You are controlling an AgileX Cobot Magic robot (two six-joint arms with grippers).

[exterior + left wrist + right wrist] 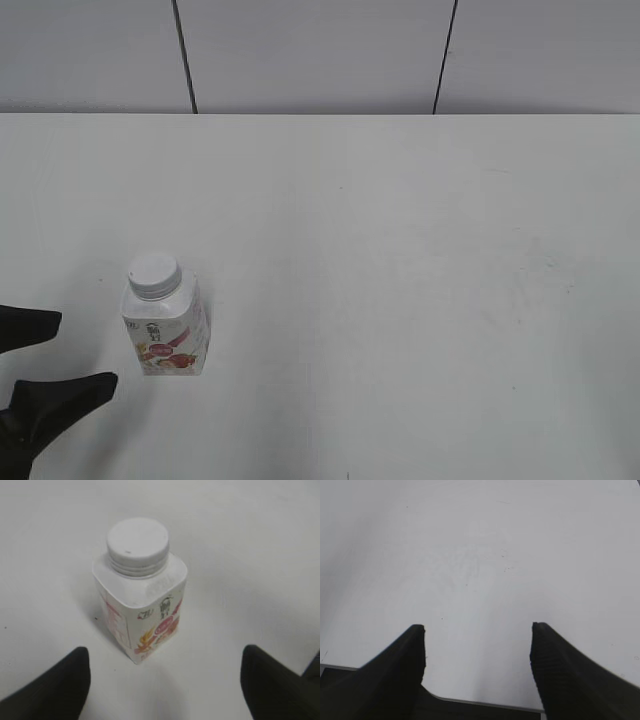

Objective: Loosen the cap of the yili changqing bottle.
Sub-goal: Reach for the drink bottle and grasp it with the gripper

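The yili changqing bottle (167, 335) stands upright on the white table at the left front, a squat white bottle with a red-pink fruit label. Its white ribbed cap (154, 274) sits on the neck. In the left wrist view the bottle (145, 615) and cap (137, 545) are just ahead of my jaws. My left gripper (85, 350) is open and empty, a little left of the bottle and apart from it; it also shows in the left wrist view (165, 665). My right gripper (477, 630) is open and empty over bare table; it is out of the exterior view.
The white table (400, 250) stretches to a grey panelled wall (320, 50) at the back. The table's front edge (485, 702) shows under my right gripper in the right wrist view.
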